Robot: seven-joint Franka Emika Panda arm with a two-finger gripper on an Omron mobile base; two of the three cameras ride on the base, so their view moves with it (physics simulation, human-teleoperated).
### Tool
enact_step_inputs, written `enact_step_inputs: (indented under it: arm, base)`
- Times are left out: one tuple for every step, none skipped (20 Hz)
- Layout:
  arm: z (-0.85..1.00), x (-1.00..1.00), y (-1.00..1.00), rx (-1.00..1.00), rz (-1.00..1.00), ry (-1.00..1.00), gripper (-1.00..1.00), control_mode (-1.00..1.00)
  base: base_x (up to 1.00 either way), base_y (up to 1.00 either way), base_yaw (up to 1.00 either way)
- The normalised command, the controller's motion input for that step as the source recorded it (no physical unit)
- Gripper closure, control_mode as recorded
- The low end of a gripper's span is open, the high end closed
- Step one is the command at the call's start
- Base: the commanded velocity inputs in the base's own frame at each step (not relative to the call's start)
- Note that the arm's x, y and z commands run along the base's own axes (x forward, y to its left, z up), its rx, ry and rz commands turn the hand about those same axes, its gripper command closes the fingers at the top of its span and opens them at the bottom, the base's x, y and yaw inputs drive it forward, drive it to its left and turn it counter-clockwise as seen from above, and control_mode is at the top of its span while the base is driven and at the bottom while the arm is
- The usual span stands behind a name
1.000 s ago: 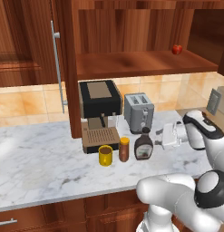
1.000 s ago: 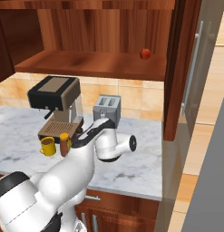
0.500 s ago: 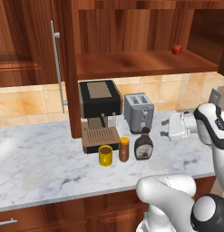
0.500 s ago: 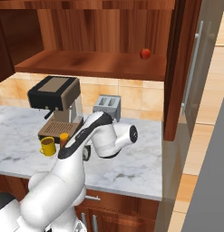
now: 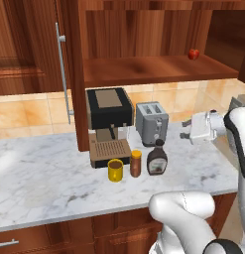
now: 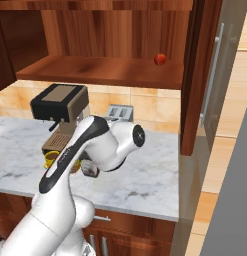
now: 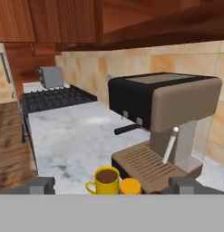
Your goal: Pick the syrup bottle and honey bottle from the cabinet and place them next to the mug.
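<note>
On the marble counter the yellow mug (image 5: 114, 170) stands in front of the coffee machine. The slim amber honey bottle (image 5: 136, 163) is right beside it, and the dark syrup bottle (image 5: 157, 159) stands next to that. My gripper (image 5: 184, 130) hovers open and empty above the counter, to the right of the syrup bottle and pointing left. From the hand view I look down on the mug (image 7: 106, 180) and the honey bottle's orange top (image 7: 130, 186) between my spread fingertips (image 7: 39, 185). The cabinet (image 5: 153, 67) above stands open. My arm hides most of the row in the right base view, where the mug (image 6: 51, 158) peeks out.
A black and tan coffee machine (image 5: 109, 125) and a silver toaster (image 5: 152, 121) stand behind the row. A small red object (image 5: 193, 53) sits on the cabinet shelf. The open cabinet door (image 6: 195, 75) hangs at the right. A stove top (image 7: 54, 97) lies farther along the counter.
My hand has drawn back to the right and upward, away from the syrup bottle, and stays open. The mug and both bottles have not moved.
</note>
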Motion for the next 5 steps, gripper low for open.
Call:
enact_step_inputs:
  arm:
    - [0.82,-0.54,0.24,0.00,-0.10,0.00,-1.00,-1.00]
    - [0.88,-0.68,0.26,0.00,-0.11,0.00,-1.00,-1.00]
    - [0.89,-0.73,0.31,0.00,-0.13,0.00,-1.00,-1.00]
    - [0.88,-0.78,0.30,0.00,-0.14,0.00,-1.00,-1.00]
    - [0.85,-0.77,0.29,0.00,-0.15,0.00,-1.00,-1.00]
  base:
    - [0.00,0.00,0.00]
    - [0.00,0.00,0.00]
    - [0.00,0.00,0.00]
    - [0.00,0.00,0.00]
    - [0.00,0.00,0.00]
